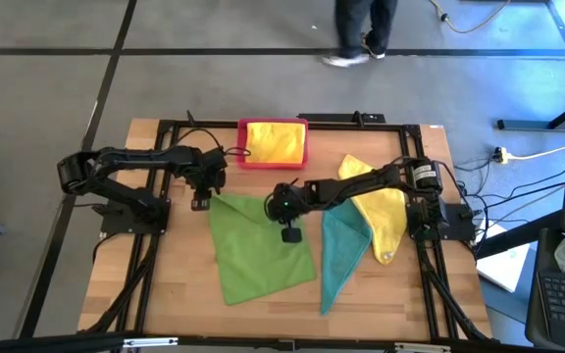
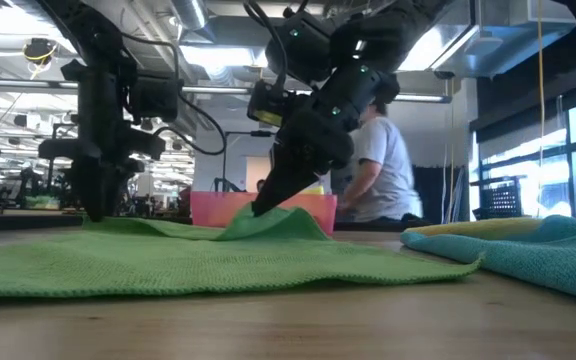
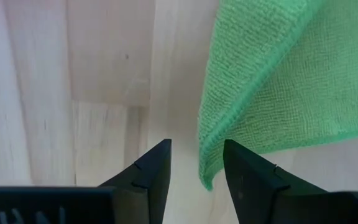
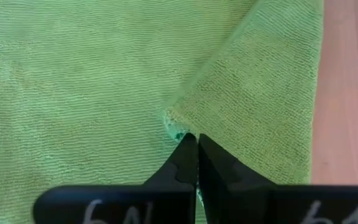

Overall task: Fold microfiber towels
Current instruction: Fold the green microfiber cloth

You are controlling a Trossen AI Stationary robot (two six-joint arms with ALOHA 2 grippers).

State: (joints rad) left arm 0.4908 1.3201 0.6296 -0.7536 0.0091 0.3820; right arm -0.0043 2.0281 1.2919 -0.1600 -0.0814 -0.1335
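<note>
The bright green towel [image 1: 258, 245] lies spread in the middle of the table. My right gripper [image 4: 196, 138] is shut on its far right corner, which rises in a small peak [image 2: 268, 218]. My left gripper [image 3: 197, 149] points down at the towel's far left corner [image 3: 205, 177], open, with that corner's tip between its fingers; I cannot tell whether they touch it. A teal towel [image 1: 341, 250] and a yellow towel [image 1: 385, 216] lie to the right, the teal one partly over the yellow. Another yellow towel [image 1: 273, 140] lies in the pink tray [image 1: 245, 157]. My right gripper pinches the green towel's far right corner [image 4: 171, 124] between its two fingertips. The fingers slant down from the table's right side. The corner is raised a little and turned in over the towel; the rest lies flat on the table.
Black frame rails [image 1: 165, 126] run around the wooden table [image 1: 170, 284]. A person [image 2: 383, 160] stands beyond the far edge. Bare wood shows left of the green towel and along the near edge.
</note>
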